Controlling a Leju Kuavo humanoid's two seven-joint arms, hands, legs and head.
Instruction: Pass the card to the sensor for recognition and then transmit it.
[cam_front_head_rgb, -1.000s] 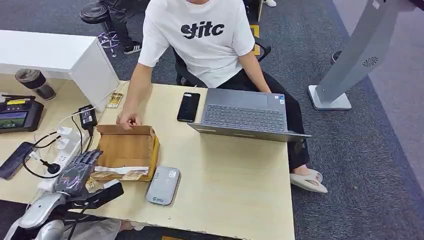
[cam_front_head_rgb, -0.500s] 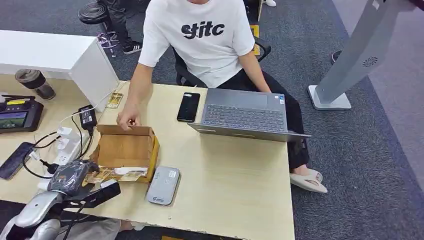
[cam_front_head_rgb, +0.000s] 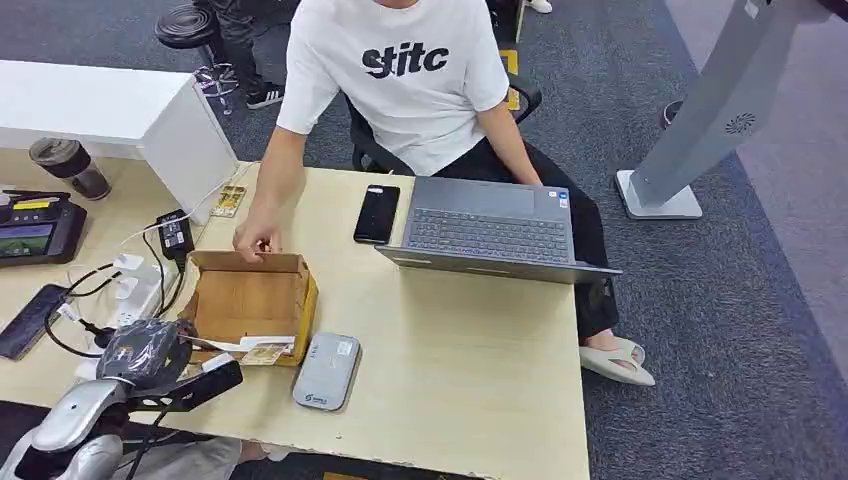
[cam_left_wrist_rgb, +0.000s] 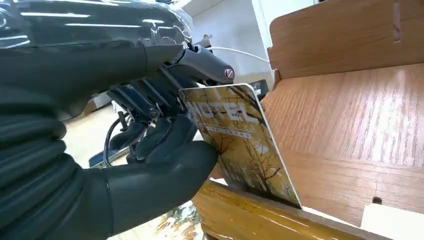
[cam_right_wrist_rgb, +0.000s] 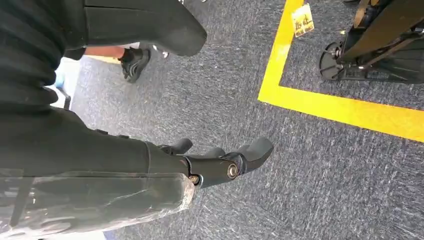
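My left hand (cam_front_head_rgb: 147, 350) is at the near left corner of the open brown box (cam_front_head_rgb: 250, 298). Close up, my left hand (cam_left_wrist_rgb: 150, 155) pinches a yellow printed card (cam_left_wrist_rgb: 240, 145) between thumb and fingers, tilted over the box's front wall (cam_left_wrist_rgb: 250, 215). The grey-white card sensor (cam_front_head_rgb: 327, 370) lies flat on the table just right of the box. A second yellow card (cam_front_head_rgb: 266, 352) rests on the box's front edge. My right hand (cam_right_wrist_rgb: 220, 160) hangs over grey carpet, fingers apart, holding nothing.
A person in a white T-shirt sits across the table, one hand (cam_front_head_rgb: 257, 240) on the box's far edge. A laptop (cam_front_head_rgb: 490, 230) and black phone (cam_front_head_rgb: 377, 213) lie beyond. A power strip and cables (cam_front_head_rgb: 120, 295) run left of the box.
My left hand, which lay flat over the box's near left corner, has curled closed and drawn slightly back, taking hold of a card.
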